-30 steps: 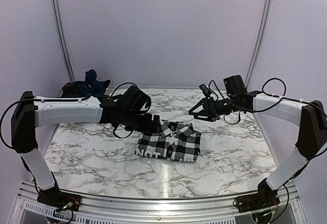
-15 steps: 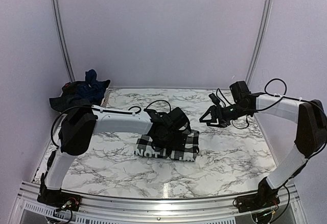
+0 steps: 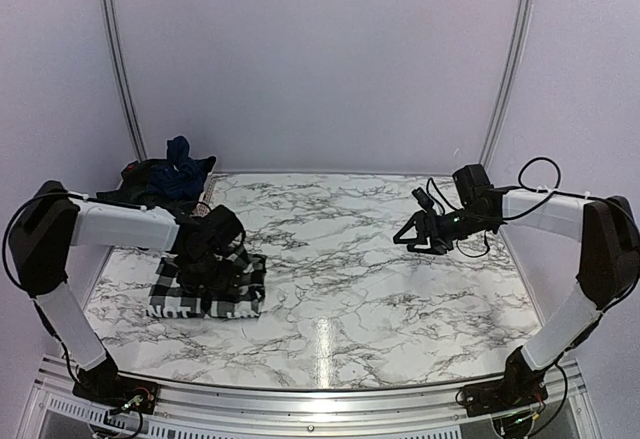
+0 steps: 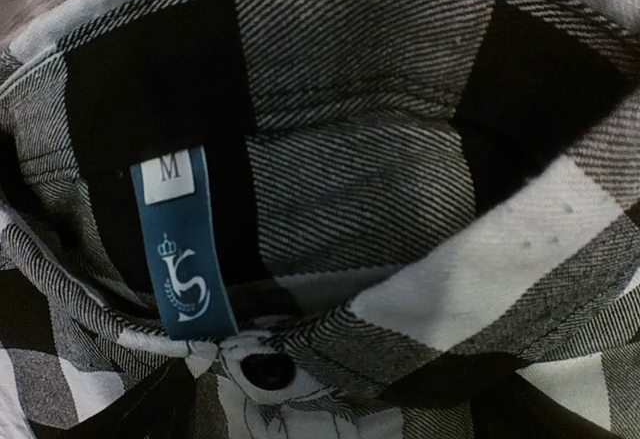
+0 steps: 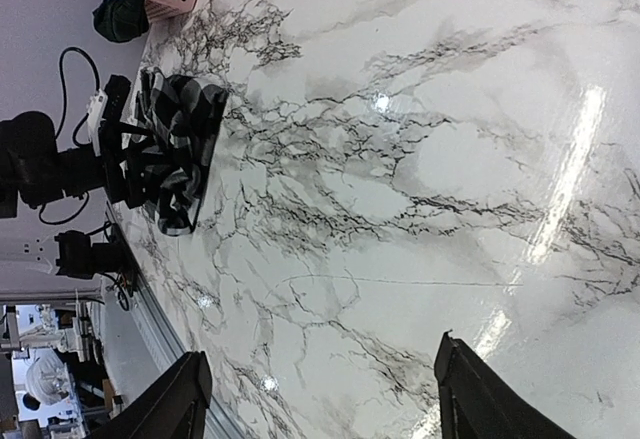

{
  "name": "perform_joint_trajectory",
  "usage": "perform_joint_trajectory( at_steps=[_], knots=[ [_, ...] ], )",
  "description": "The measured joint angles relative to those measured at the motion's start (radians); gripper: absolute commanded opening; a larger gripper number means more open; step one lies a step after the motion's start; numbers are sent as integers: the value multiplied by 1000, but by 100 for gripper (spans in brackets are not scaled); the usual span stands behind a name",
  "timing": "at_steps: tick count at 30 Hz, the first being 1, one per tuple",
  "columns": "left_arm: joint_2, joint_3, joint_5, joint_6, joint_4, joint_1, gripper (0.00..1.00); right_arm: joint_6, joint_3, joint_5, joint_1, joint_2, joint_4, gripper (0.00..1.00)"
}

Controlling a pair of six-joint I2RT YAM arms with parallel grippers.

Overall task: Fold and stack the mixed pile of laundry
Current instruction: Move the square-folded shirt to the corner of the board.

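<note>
Dragged from mid-frame to lower left: folded black-and-white check shirt, left jaws pressed on top.
Left jaws sunk in collar cloth, wide open; right jaws spread wide, holding nothing, above marble worktop at right; laundry pile heaped upper left.

A lab booth: plain walls, marble-patterned table

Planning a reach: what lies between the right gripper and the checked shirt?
Only bare marble tabletop, from right gripper to checked shirt; top external and right wrist views show it.
</note>
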State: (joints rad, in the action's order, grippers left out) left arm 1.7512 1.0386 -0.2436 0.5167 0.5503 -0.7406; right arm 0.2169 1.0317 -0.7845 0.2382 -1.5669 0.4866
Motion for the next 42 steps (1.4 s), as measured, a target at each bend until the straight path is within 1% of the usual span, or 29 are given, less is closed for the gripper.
perform_joint_trajectory(
  at_steps=[3,6,9,12,14,16,21,24,28,33,36,42],
  knots=[
    [-78,-80,24,-93,10,148,99,14,-18,-16,0,0,-18,73],
    [-76,-66,63,-208,36,270,99,21,-21,-24,0,-3,-27,73],
    [-18,2,78,-323,80,323,99,26,-21,-32,0,-4,-37,73],
    [29,65,87,-449,129,344,98,26,-21,-39,0,-5,-38,73],
    [28,68,102,-506,137,365,98,26,-21,-41,0,-8,-38,73],
    [19,60,112,-544,138,413,99,26,-19,-41,0,-13,-37,73],
    [-40,2,58,-574,148,545,99,21,3,-44,0,-40,-32,73],
    [-80,-23,13,-586,184,598,99,18,29,-47,0,-68,-29,73],
    [-109,-26,-23,-605,203,634,99,15,57,-55,0,-93,-21,73],
    [-164,-16,-54,-613,238,639,99,6,79,-64,0,-104,-13,74],
    [-237,39,-53,-610,274,637,99,2,82,-70,0,-104,-12,77],
    [-459,241,-42,-560,289,636,99,-10,89,-80,0,-104,-8,84]
  ],
)
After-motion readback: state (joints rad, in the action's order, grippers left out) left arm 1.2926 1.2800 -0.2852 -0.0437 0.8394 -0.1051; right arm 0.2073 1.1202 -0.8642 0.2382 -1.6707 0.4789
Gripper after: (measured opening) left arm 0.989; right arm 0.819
